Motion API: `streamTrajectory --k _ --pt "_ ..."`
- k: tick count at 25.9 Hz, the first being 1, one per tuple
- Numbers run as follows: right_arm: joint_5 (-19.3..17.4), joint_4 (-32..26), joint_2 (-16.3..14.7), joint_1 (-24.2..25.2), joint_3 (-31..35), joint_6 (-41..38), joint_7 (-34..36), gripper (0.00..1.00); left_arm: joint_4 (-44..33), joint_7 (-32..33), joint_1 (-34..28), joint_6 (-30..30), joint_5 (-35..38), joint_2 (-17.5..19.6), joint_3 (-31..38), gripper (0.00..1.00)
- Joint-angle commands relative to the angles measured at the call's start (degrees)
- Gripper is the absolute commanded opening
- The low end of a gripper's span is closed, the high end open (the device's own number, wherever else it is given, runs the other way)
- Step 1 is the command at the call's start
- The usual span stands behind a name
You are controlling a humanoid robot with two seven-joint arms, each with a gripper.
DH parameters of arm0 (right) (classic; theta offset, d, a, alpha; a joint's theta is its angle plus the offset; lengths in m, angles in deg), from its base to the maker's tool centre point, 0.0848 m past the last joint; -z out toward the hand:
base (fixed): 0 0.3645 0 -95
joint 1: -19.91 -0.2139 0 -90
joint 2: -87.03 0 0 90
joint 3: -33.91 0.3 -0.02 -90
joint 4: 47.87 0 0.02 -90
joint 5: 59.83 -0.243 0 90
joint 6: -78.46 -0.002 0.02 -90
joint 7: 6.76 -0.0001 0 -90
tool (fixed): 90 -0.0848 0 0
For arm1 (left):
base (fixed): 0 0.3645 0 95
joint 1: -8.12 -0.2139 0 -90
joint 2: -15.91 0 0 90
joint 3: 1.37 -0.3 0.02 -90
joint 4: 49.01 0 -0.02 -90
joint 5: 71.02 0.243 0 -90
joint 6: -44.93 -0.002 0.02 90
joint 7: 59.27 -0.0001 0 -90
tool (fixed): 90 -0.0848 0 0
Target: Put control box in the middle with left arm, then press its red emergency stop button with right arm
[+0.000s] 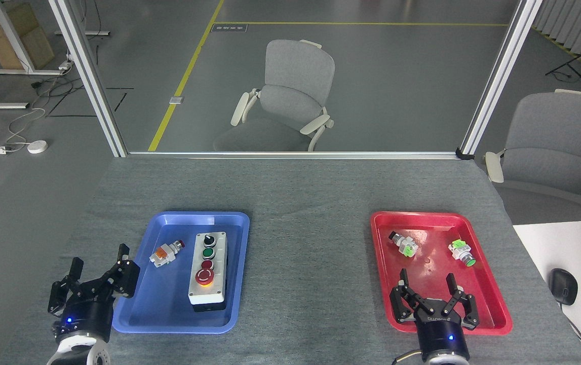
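Head view looks down on a grey felt-like tabletop [300,203] that fills the lower half of the picture. On its left side lies a blue tray [168,314], and in it rests the control box [208,268], long side running away from me, with the red emergency stop button [204,277] at its near end. A small white-and-orange switch [165,253] lies loose in the same tray, just beside the box. The middle [305,274] of the table is bare felt between this tray and a red tray [493,304] on the right, which holds two small green-tipped parts.

My left gripper [99,262] hovers at the blue tray's near-left edge, jaws spread wide and empty. My right gripper [427,284] hangs over the red tray's near edge, jaws likewise wide and empty.

Beyond the table stands an aluminium frame, a grey floor with yellow lines, and two grey office chairs.
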Motion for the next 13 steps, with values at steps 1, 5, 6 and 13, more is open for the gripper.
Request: streamTrajectory --k 1,5,6,13 --pt "0.02 0.32 0.19 -0.01 0.17 -0.07 0.00 0.98 0.06 0.01 0.06 0.01 0.01 -0.13 0.05 0.99" --pt "0.02 0.32 0.28 -0.01 0.17 -0.07 0.18 0.98 -0.03 0.01 -0.03 0.01 0.01 -0.13 -0.04 0.99" --pt "0.11 0.32 0.54 -0.01 0.08 -0.07 0.27 0.98 0.06 0.01 -0.03 0.01 -0.08 -0.13 -0.04 0.99" --pt "0.11 0.67 1.15 -0.09 0.17 0.02 0.27 0.98 0.06 0.10 0.33 0.01 -0.08 0.40 0.05 0.99"
